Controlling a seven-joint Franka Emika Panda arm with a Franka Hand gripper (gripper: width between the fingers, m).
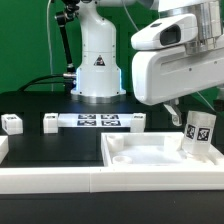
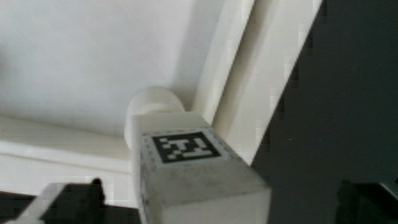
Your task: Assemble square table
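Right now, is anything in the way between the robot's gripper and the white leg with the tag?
No, nothing visible. The open gripper sits right above the upright leg, one finger on each side, with only air between.

Black table: robot base at back, marker board flat in front of it, small white leg near the exterior view's left edge. Square white tray top toward the exterior view's right, long white rail along the near edge.
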